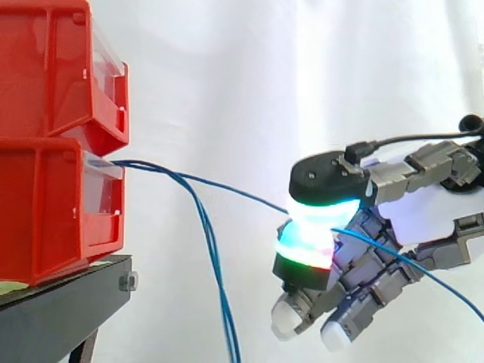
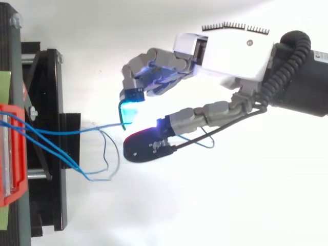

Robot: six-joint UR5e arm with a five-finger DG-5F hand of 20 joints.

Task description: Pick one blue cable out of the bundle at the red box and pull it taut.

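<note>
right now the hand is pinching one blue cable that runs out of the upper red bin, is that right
Not quite. The hand does pinch one blue cable, but that cable runs out of the lower red bin, not the upper red bin. The side view shows it leaving at the lower bin's top front edge.
</note>
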